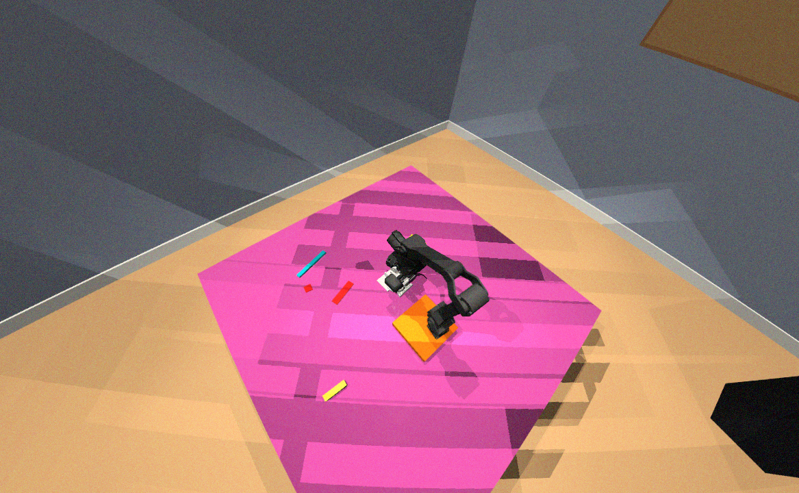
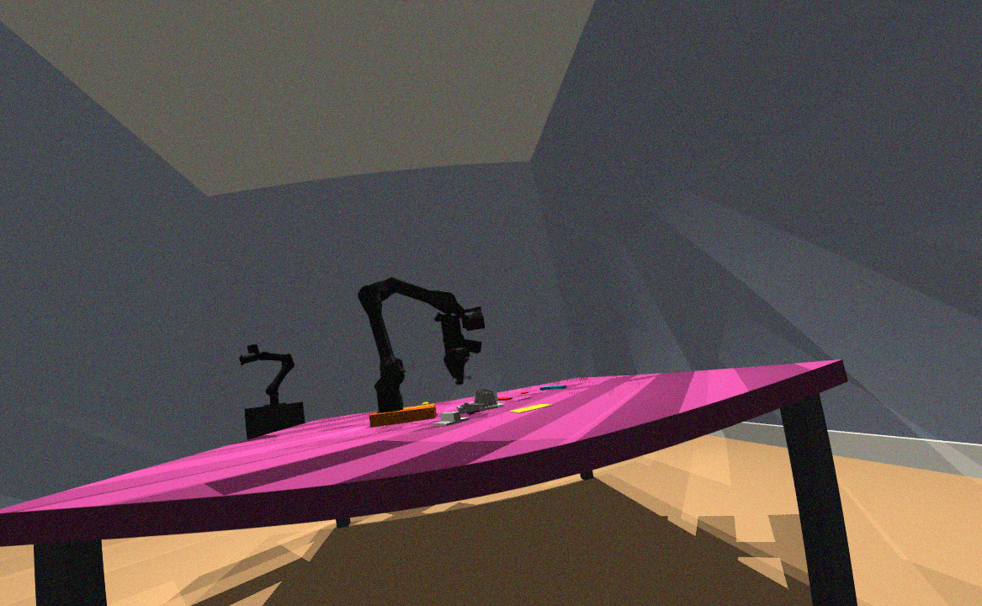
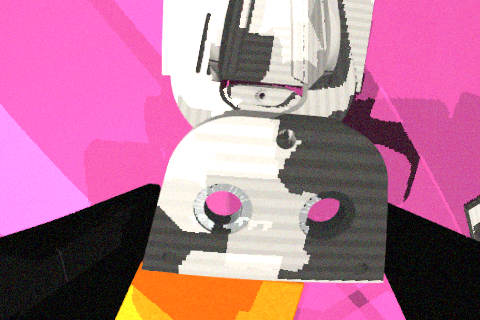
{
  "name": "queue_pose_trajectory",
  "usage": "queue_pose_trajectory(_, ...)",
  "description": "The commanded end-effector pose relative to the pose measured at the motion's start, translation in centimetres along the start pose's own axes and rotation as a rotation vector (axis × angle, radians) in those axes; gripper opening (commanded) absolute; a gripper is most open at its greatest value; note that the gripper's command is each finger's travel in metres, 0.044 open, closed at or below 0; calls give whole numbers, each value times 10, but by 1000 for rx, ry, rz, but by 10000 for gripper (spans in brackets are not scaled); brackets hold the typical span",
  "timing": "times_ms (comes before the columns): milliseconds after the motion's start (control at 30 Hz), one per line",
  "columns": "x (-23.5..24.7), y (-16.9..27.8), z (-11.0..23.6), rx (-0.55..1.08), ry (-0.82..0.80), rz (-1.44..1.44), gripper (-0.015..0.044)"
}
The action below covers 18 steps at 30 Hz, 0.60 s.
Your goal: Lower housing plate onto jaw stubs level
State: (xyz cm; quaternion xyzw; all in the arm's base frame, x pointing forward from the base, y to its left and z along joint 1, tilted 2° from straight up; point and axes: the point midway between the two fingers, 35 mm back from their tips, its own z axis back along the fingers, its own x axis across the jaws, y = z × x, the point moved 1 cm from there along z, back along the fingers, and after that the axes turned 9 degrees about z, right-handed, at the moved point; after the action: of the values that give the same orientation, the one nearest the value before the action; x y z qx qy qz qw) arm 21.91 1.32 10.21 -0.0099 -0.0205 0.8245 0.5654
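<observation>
Plate gripped, its seat partly masked
Top: the arm hides the gripper's fingertips. Exterior: the gripper is dark, its grip unclear. Wrist: the wide-spread gripper clasps the housing plate, which overlaps the white assembly, cropped above.

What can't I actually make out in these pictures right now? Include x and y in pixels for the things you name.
- Jaw stubs: not identifiable in the wrist view; the housing plate (image 3: pixel 260 160) may cover them.
- Pincer (image 2: pixel 459 380) (image 3: pixel 266 204) tips: cut off by the wrist view's lower edge or lost in black.
- Orange block's (image 1: pixel 417 324) (image 2: pixel 402 415) (image 3: pixel 200 295) far corner: under the arm (image 1: pixel 433 257) (image 2: pixel 377 332), top view.
- Small pale part (image 3: pixel 475 215): cut by the wrist view's right edge.
</observation>
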Motion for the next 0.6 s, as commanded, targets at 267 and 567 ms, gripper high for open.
queue_pose_trajectory(267,0,-1,-14,3,-4,-3,351)
queue_pose_trajectory(567,0,-1,-29,3,-4,-3,351)
